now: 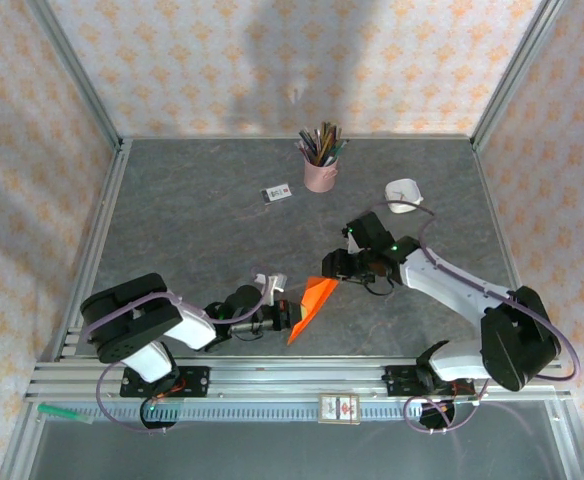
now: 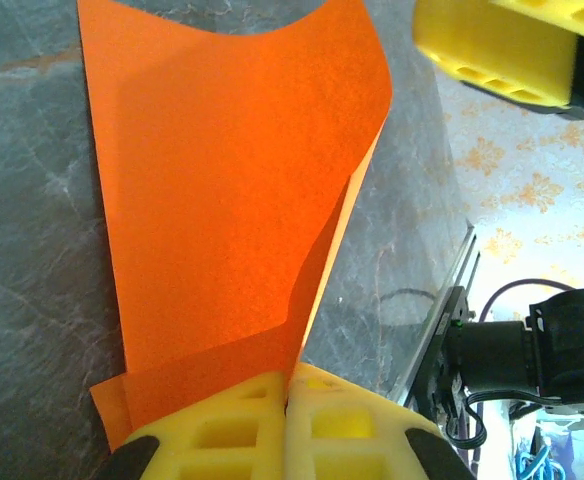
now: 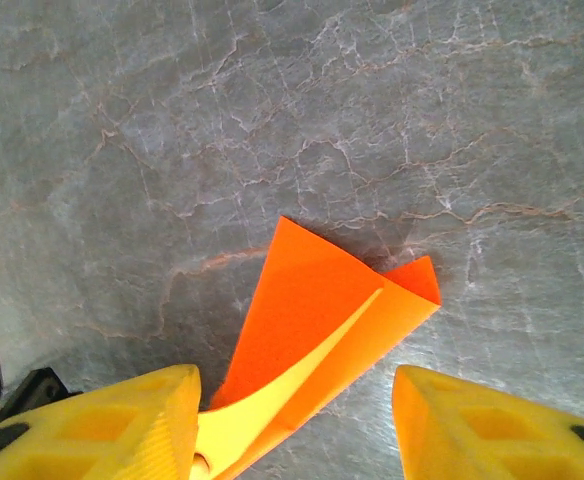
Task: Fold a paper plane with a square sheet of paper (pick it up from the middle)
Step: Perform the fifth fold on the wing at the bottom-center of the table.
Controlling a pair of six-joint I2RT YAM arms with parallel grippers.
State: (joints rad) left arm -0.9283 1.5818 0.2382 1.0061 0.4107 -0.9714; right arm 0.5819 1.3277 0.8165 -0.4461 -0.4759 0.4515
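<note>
The square sheet of paper (image 1: 314, 303) is bright orange and folded into a long layered wedge, held above the grey table. My left gripper (image 1: 284, 318) is shut on its near lower end, and in the left wrist view the paper (image 2: 232, 170) rises from the closed yellow pads (image 2: 222, 435), its layers splaying apart. My right gripper (image 1: 338, 268) is at the far upper end. In the right wrist view its jaws (image 3: 297, 425) stand wide apart around the paper (image 3: 317, 310). The paper's edge lies against the left finger (image 3: 122, 430), and the right finger (image 3: 472, 425) is clear of it.
A pink pencil cup (image 1: 320, 172) stands at the back centre, with a small white card (image 1: 276, 193) to its left and a white cup (image 1: 403, 190) to its right. An aluminium rail (image 1: 292, 385) runs along the near edge, and patterned walls close in the table.
</note>
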